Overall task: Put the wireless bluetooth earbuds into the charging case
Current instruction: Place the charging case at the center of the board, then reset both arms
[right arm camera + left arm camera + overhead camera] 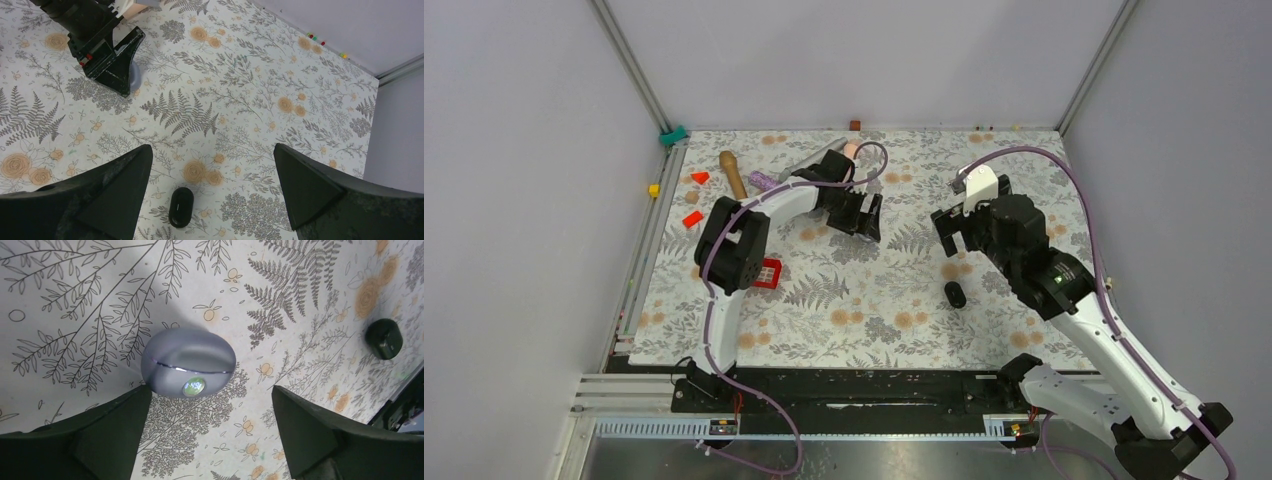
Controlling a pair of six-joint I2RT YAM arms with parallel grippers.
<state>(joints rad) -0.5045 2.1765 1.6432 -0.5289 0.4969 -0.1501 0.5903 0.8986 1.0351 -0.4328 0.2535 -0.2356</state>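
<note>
The left gripper (864, 220) hangs over the middle of the fern-printed cloth (864, 320), well in from every edge. The right gripper (952, 238) is just to its right, with a strip of bare cloth between the two. Toward the arm bases the cloth is mostly open. There is only a red square tray (767, 272) by the left arm's elbow and a black oval pebble (955, 294) near the right gripper. The small clutter sits at the far left: a wooden peg (732, 173), two red bits (700, 177) beside it and a purple piece (761, 181). Grey walls (514, 200) close in on the left, right and back.

From above, the left gripper covers the charging case. The right wrist view shows only a pale sliver of it behind one finger. Both wrist views cut their own fingers off at the bottom edge.

The left wrist view shows the charging case (187, 367) properly. It lies on the cloth between the left fingers (100, 440), much nearer one of them than the other. Its lower edge seems to meet that fingertip, though I cannot tell whether they touch. It is a smooth lavender-grey oval with the lid shut. A thin bright seam runs round it, with a small greenish round spot just below the seam. With the lid down, the inside is hidden.

Both pairs of fingers are spread wide and grasp nothing. The right pair hangs above the pebble.
</note>
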